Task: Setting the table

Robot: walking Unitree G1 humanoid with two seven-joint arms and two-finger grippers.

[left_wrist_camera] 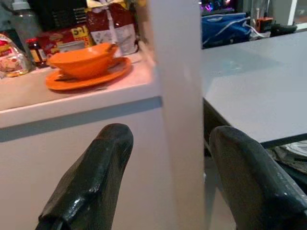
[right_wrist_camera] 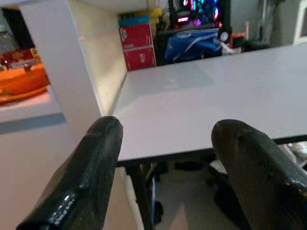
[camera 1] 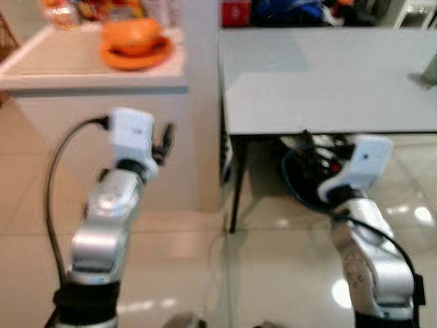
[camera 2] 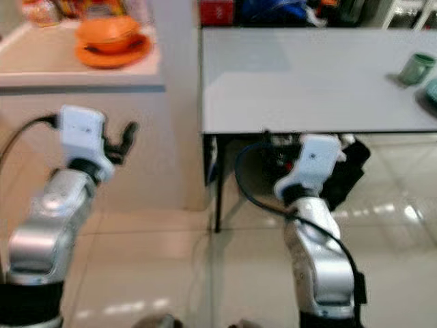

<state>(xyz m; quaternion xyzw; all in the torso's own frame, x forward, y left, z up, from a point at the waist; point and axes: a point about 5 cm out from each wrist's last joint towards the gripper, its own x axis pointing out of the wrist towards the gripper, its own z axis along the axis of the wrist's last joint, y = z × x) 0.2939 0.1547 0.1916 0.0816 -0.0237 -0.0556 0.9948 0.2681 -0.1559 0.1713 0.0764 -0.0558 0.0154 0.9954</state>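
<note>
An orange bowl [camera 1: 133, 34] sits on an orange plate [camera 1: 136, 58] on the white counter [camera 1: 82, 75] at the far left. A grey table [camera 1: 328, 82] stretches to the right, with a green cup [camera 2: 415, 68] near its right edge. My left gripper [left_wrist_camera: 168, 177] is raised in front of the counter's face, below the bowl [left_wrist_camera: 84, 60], open and holding nothing. My right gripper [right_wrist_camera: 165, 167] is held low at the grey table's front edge, also open with nothing between its fingers.
A white pillar [camera 1: 201, 102] stands between counter and table. A black table leg [camera 1: 235, 184] and a dark bag with cables [camera 1: 314, 171] are under the table. Food packages [left_wrist_camera: 110, 26] line the counter's back. A blue bag [right_wrist_camera: 196, 43] lies beyond the table.
</note>
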